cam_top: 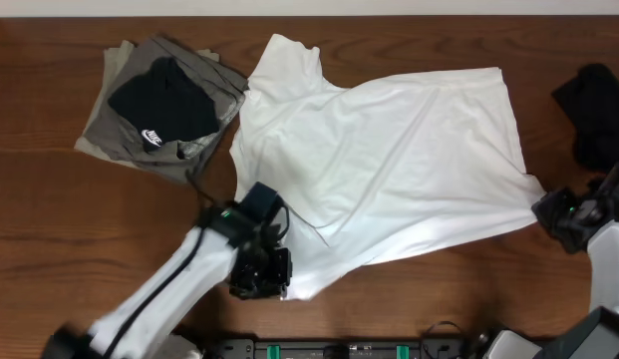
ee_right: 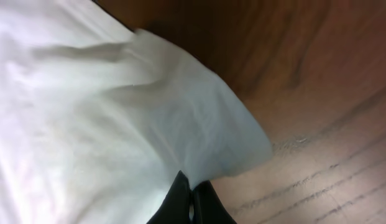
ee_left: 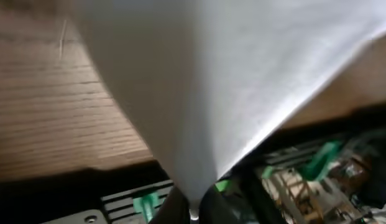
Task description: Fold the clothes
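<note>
A white T-shirt (cam_top: 389, 160) lies spread across the middle of the wooden table. My left gripper (cam_top: 274, 274) is shut on its near left corner, and the cloth (ee_left: 211, 81) hangs up from the jaws (ee_left: 193, 211) in the left wrist view. My right gripper (cam_top: 553, 211) is shut on the shirt's right corner; the right wrist view shows the cloth (ee_right: 118, 124) pinched between the black fingers (ee_right: 191, 199).
A folded grey garment (cam_top: 140, 110) with a black Nike garment (cam_top: 159, 100) on top sits at the far left. Another black garment (cam_top: 593, 110) lies at the right edge. Green-tagged equipment (ee_left: 317, 162) sits below the near table edge.
</note>
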You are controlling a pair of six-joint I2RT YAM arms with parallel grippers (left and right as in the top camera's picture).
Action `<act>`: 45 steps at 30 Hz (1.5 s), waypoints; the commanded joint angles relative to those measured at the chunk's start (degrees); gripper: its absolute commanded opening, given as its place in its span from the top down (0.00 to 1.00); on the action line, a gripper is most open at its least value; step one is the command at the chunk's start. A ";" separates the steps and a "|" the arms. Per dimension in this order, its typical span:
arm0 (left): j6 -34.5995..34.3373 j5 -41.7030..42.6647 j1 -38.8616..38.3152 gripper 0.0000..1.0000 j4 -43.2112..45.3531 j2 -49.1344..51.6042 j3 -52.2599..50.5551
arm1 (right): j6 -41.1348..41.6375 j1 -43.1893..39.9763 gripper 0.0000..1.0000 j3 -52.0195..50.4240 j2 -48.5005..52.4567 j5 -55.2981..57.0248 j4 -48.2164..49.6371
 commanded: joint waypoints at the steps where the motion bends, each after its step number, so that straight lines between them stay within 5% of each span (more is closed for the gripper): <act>1: -0.50 -1.77 -0.17 0.94 0.02 -7.45 1.99 | -0.11 -0.26 0.99 3.26 -1.55 -1.46 -1.11; 13: 0.55 -7.96 0.00 0.94 9.38 -15.37 3.48 | 1.11 -0.26 0.99 4.61 -1.55 -12.81 3.13; 23: 5.22 -24.24 0.00 0.94 22.27 -13.79 4.13 | 6.97 2.05 0.98 4.59 -1.11 -13.51 14.14; 35: 11.50 -37.09 0.11 0.94 30.56 -4.09 4.13 | 12.13 7.98 0.98 4.59 8.72 -11.23 28.83; 45: 13.57 -38.03 6.12 0.94 39.12 4.55 4.13 | 12.11 11.85 0.97 4.59 17.94 -12.46 42.12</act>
